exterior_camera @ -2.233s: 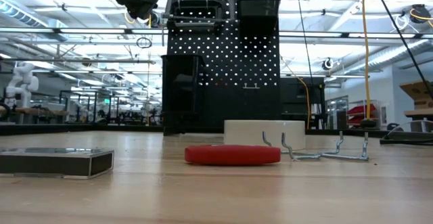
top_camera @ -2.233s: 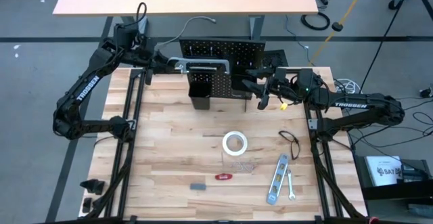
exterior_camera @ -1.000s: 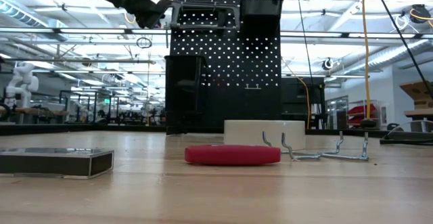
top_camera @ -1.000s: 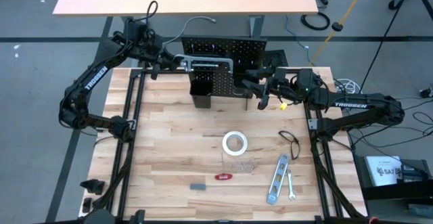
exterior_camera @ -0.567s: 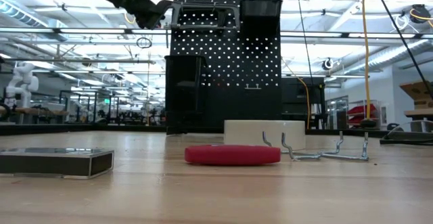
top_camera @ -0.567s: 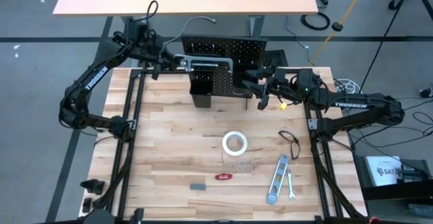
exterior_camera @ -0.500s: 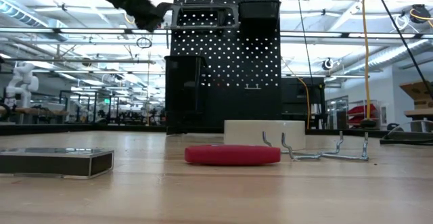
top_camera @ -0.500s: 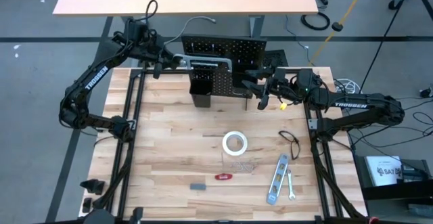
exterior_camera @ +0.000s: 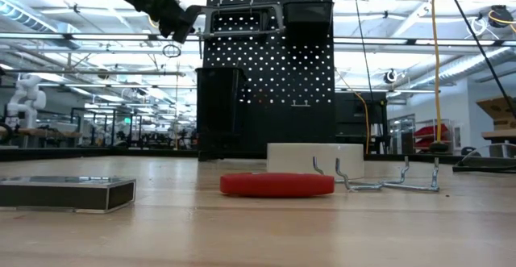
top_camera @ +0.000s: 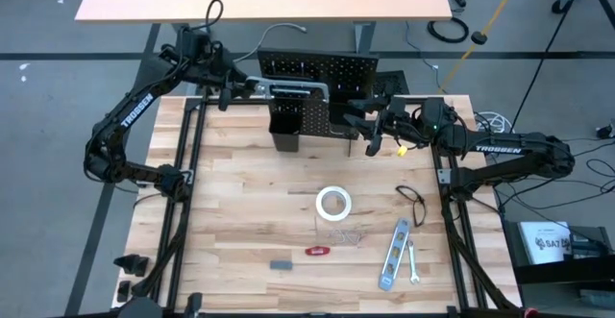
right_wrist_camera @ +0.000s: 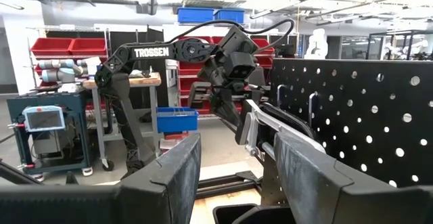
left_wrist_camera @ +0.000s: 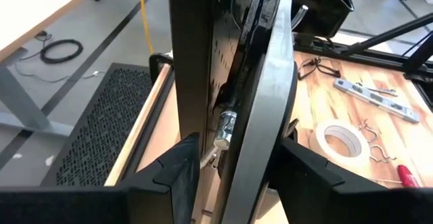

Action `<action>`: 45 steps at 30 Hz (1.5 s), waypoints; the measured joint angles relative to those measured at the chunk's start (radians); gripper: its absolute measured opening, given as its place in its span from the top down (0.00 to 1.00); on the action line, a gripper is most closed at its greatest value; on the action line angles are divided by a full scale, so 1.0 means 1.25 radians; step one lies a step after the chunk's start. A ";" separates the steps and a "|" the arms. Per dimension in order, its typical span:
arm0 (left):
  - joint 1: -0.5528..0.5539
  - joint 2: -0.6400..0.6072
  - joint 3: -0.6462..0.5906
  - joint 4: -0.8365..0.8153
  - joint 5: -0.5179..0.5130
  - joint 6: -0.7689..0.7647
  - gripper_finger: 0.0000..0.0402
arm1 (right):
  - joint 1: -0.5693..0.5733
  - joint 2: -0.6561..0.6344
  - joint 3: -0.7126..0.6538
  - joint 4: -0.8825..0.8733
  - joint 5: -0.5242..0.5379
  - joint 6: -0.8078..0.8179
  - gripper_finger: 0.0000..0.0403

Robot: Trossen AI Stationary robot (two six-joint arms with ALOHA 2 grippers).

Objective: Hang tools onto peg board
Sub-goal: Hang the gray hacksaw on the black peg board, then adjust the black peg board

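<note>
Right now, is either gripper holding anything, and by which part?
The left gripper sits around the grey hacksaw at its handle end, by the peg board top; whether it grips cannot be told. The right gripper holds nothing.

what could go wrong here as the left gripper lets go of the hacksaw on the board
1. The grey hacksaw sits at the peg board's upper part; if it is not seated on a hook, it may drop once the left gripper, fingers either side of it, backs away.
2. The right gripper hangs close to the board and could bump it.
</note>
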 joint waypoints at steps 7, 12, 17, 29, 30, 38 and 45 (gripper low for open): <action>0.000 -0.001 0.007 0.001 0.032 0.000 0.56 | 0.000 0.000 0.000 -0.001 0.000 0.000 0.55; -0.002 -0.004 0.013 0.000 0.034 0.001 0.56 | 0.000 0.000 0.000 -0.002 0.000 -0.004 0.55; -0.003 -0.004 0.013 0.000 0.034 0.002 0.56 | 0.000 0.000 0.000 -0.003 0.000 -0.006 0.55; -0.003 -0.027 0.013 -0.004 -0.031 0.005 0.56 | 0.000 0.000 0.000 -0.008 0.000 -0.006 0.55; -0.003 -0.029 0.013 -0.004 -0.037 0.005 0.56 | 0.000 0.000 0.000 -0.008 0.000 -0.006 0.55; -0.003 -0.046 0.014 -0.019 -0.039 0.005 0.56 | 0.000 0.000 0.000 -0.008 0.000 -0.006 0.55; 0.000 -0.074 0.014 -0.046 -0.072 0.023 0.56 | 0.000 0.000 0.000 -0.008 -0.001 -0.006 0.55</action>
